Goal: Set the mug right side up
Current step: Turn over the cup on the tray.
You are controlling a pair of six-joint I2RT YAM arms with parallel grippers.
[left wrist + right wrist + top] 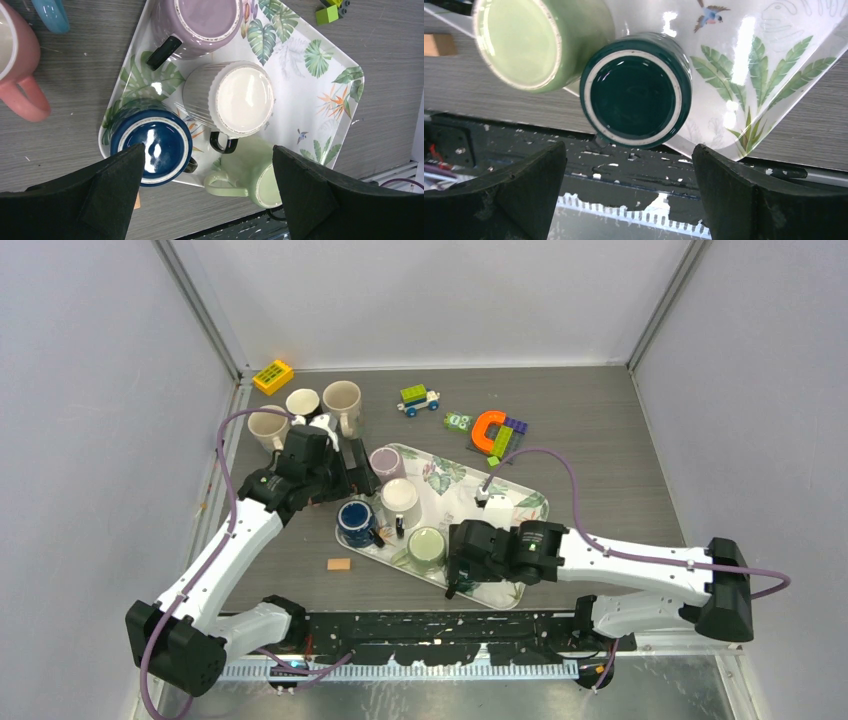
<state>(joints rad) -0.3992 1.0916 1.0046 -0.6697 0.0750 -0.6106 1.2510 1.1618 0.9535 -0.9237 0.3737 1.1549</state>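
Observation:
Several mugs stand upside down on the leaf-print tray (530,502): a purple one (200,22), a white ribbed one (240,100), a navy blue one (155,145), a light green one (255,175) and a dark green one (636,90). My left gripper (207,150) hovers open above the tray's left end, over the blue and white mugs (400,497), holding nothing. My right gripper (629,147) is open and empty over the tray's near edge, just nearer than the dark green mug, with the light green mug (519,42) to its left. In the top view the right gripper (458,570) covers the dark green mug.
Three upright mugs (303,402) stand off the tray at the back left; a pink one (15,55) shows in the left wrist view. Toy bricks (419,398), an orange piece (488,428) and a yellow block (273,376) lie at the back. A small wooden block (339,564) lies left of the tray.

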